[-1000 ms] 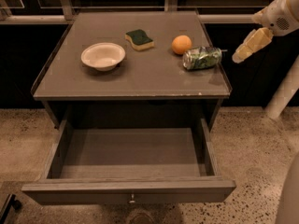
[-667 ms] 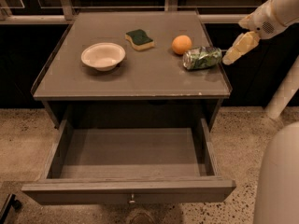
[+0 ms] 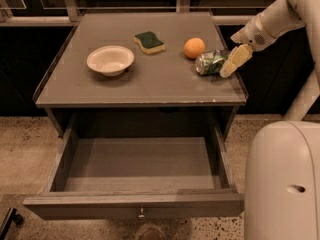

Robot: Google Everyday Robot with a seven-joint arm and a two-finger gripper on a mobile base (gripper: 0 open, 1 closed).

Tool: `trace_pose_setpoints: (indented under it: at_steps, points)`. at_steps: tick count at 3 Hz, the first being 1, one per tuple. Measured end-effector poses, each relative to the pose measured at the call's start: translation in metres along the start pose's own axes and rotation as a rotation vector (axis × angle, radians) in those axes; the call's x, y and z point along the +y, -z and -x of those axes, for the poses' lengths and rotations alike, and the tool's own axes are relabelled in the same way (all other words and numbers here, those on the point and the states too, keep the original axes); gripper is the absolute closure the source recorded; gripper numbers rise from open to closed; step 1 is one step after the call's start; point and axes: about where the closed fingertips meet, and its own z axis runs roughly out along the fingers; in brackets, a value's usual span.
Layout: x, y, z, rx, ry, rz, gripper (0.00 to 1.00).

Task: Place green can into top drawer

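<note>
My gripper [image 3: 234, 62] has come in from the rt, now at the green can [image 3: 210, 62]'s rt end; it's wide open. Shiny can lies sideways on grey bench [image 3: 150, 86], round orange [image 3: 194, 48] just beside. Sponge [image 3: 149, 42], white bowl [image 3: 110, 60] further left. Top drawer [image 3: 135, 204] open below.

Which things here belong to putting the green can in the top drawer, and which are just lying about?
Job: green can, on its side on the cabinet top; top drawer, pulled open; gripper, at the can's right end.
Lying about: white bowl; green-topped sponge; orange.
</note>
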Motion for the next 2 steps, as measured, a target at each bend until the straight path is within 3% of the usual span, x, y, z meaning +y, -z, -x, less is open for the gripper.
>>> trace_pose_setpoints:
  at_steps: [1, 2]
  points:
    - [0.000, -0.022, -0.001, 0.008, 0.001, 0.036, 0.00]
    - [-0.003, -0.037, -0.002, 0.014, 0.004, 0.046, 0.18]
